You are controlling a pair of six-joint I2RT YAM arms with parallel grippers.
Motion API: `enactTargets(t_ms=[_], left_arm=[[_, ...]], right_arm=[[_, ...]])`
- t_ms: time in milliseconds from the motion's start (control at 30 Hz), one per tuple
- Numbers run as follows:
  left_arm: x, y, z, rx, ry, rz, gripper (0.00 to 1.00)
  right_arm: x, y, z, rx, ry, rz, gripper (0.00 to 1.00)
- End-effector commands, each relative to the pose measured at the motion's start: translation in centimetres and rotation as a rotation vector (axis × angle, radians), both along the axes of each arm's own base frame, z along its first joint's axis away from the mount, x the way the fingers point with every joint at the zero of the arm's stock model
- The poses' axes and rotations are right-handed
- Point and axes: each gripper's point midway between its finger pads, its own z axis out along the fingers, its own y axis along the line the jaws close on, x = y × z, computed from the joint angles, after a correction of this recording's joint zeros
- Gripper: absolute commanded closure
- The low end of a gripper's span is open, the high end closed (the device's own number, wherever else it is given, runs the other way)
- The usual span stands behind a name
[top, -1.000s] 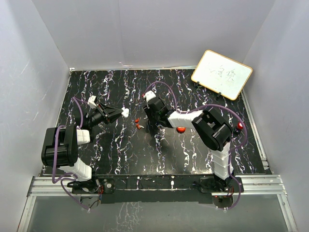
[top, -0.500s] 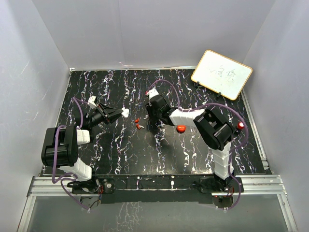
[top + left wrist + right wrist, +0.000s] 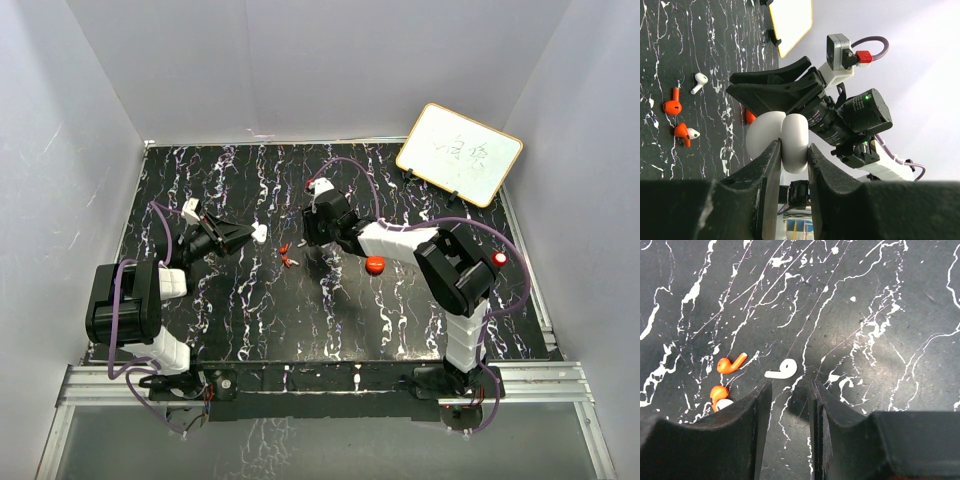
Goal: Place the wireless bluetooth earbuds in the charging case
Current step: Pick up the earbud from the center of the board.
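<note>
The fingers (image 3: 771, 170) of the left gripper (image 3: 793, 146) are pressed against a white case (image 3: 765, 137) and pinch it from both sides. There is one case, and it shows as two rounded halves side by side.

The fingers (image 3: 760, 410) of the right gripper (image 3: 789, 390) stand apart with only the black, white-veined table (image 3: 880, 315) between them. They grip nothing.

Just past their tips, at 12 o'clock, a white earbud (image 3: 781, 371) lies flat on the table, touched by neither finger. At 10 o'clock from it lies a red earbud (image 3: 731, 363). A second red earbud (image 3: 717, 391) lies at 8 o'clock, close against the left finger. A small white bit touches this second one. It may be another white earbud, but it is too small and too hidden to tell. That makes two red earbuds and one that is plainly white, all on the table and apart from the case.

From above, the earbuds form a small cluster near the middle of the table, between the two grippers. The gripper with the case is at their 9 o'clock and the right gripper at their 2 o'clock.

Farthest off, toward the table's 1 o'clock corner, stands one whiteboard (image 3: 460, 152) with a yellow frame, tilted back. The marks on it are too faint to read.
</note>
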Motion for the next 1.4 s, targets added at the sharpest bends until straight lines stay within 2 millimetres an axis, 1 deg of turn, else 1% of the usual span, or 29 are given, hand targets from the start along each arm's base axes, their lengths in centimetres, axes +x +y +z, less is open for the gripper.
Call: enactTargets(t_ms=[0, 167, 200, 467, 600, 1000, 1367], left_arm=[[-0.3, 0.1, 0.5, 0.001, -0.035, -0.008, 1.0], [-0.3, 0.1, 0.7, 0.002, -0.04, -0.011, 1.0], [-0.3, 0.1, 0.6, 0.001, -0.037, -0.011, 1.0], [-0.2, 0.1, 0.6, -0.001, -0.035, -0.011, 1.0], [-0.3, 0.1, 0.9, 0.001, -0.06, -0.013, 1.0], [-0.3, 0.1, 0.8, -0.002, -0.057, -0.012, 1.0], [-0.4, 0.1, 0.8, -0.004, -0.055, -0.013, 1.0]], right_arm=[[0.4, 1.5, 1.5, 0.096, 0.013, -0.016, 0.65], [0.4, 2.0, 0.9, 0.113, 0.045, -0.039, 0.58], [0.4, 2.0, 0.4, 0.105, 0.057, -0.047, 0.58], [0.8, 2.4, -1.2, 0.09, 0.083, -0.075, 0.57], [1.0, 2.6, -1.6, 0.091, 0.087, -0.08, 0.58], [1.1, 2.9, -2.4, 0.074, 0.096, -0.093, 0.64], [1.1, 2.5, -3.6, -0.012, 0.087, -0.128, 0.7]])
